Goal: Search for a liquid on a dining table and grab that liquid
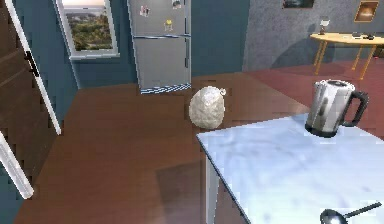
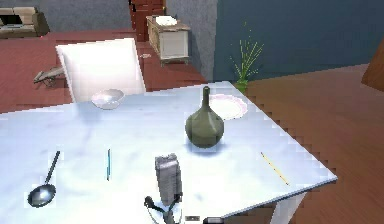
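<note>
Arm side view | claw [image 2: 160, 207] sat low at near edge of desk [image 2: 120, 130]; could not tell its grip or load | grey upright container [image 2: 167, 180], likely the liquid, stood just beyond it | judged light, rigid, slick: grasp mid-body | olive vase [image 2: 204, 122] farther right

Floor: glossy reddish-brown wood planks [image 1: 120, 130]. Walls: dark teal painted wall [image 1: 220, 35], with a grey wall section [image 1: 270, 30] toward the forward view's right. White-framed window [image 1: 85, 25] set in the teal, daylight and greenery outside. Tall steel two-door refrigerator [image 1: 160, 45] just beside it. Dark brown door in a white frame [image 1: 25, 80] at the left. Small yellow wooden side table [image 1: 350, 40] far back. White high-backed chair [image 2: 100, 65] at the far edge of the pale blue-white marbled table [image 2: 140, 125]. Light wooden cabinet [image 2: 167, 38] beyond.
</note>
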Available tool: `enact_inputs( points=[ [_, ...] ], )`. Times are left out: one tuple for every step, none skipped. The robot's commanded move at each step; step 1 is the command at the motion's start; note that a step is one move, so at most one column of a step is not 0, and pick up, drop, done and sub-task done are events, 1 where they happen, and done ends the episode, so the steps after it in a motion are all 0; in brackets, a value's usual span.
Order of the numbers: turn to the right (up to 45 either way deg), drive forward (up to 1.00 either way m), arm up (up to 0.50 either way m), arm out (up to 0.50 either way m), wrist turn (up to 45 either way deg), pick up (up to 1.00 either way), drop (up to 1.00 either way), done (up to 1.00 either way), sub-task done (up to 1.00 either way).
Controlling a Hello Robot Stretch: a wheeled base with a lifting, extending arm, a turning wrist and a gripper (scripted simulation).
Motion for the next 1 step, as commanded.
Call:
enact_inputs(
  points=[
    [0.0,0.0,0.1,0.0,0.0,0.0,0.0,0.0,0.0]
  ],
)
